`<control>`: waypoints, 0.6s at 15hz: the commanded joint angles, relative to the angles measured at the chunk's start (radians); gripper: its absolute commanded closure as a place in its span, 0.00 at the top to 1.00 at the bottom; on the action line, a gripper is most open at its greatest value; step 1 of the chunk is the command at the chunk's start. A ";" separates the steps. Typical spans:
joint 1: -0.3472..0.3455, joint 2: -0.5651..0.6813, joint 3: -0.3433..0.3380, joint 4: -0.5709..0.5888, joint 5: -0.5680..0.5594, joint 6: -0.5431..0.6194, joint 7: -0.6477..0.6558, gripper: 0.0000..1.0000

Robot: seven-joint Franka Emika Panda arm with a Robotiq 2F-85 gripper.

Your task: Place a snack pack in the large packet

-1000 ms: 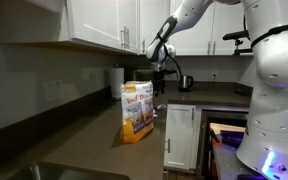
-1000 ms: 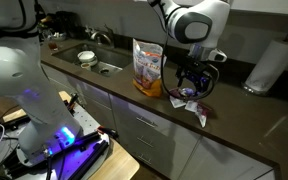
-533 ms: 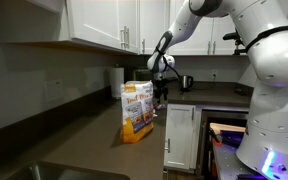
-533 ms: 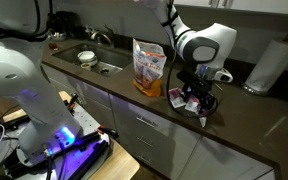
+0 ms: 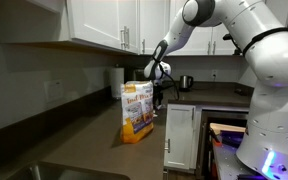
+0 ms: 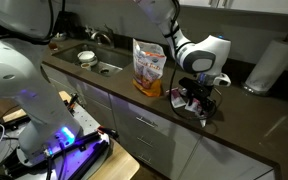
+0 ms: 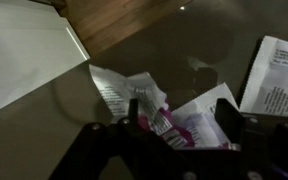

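Observation:
The large packet (image 5: 136, 110) stands upright on the dark counter, white on top and yellow-orange below; it also shows in an exterior view (image 6: 149, 65). Several small snack packs (image 6: 188, 103) lie on the counter beside it. My gripper (image 6: 197, 97) is low over them, also seen in an exterior view (image 5: 160, 90). In the wrist view my gripper (image 7: 181, 120) is open, its jaws on either side of a pink-and-white snack pack (image 7: 176, 127). I cannot tell whether the fingers (image 7: 229, 118) touch it.
More white packs lie beside it (image 7: 119, 90) and at the right (image 7: 279, 75). A paper towel roll (image 6: 267, 65) stands at the back, a sink (image 6: 102, 66) and bowl (image 6: 86, 57) sit beyond the packet, and a kettle (image 5: 185, 82) behind. The counter's front edge (image 6: 174, 118) is close.
My gripper has come down and moved a little towards the snack packs on the counter. The large packet has not moved.

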 commanded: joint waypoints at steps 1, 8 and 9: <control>0.003 0.035 0.001 0.032 -0.028 0.060 0.042 0.89; 0.034 0.053 -0.060 0.033 -0.119 0.119 0.121 0.84; 0.038 0.054 -0.070 0.031 -0.135 0.121 0.134 0.75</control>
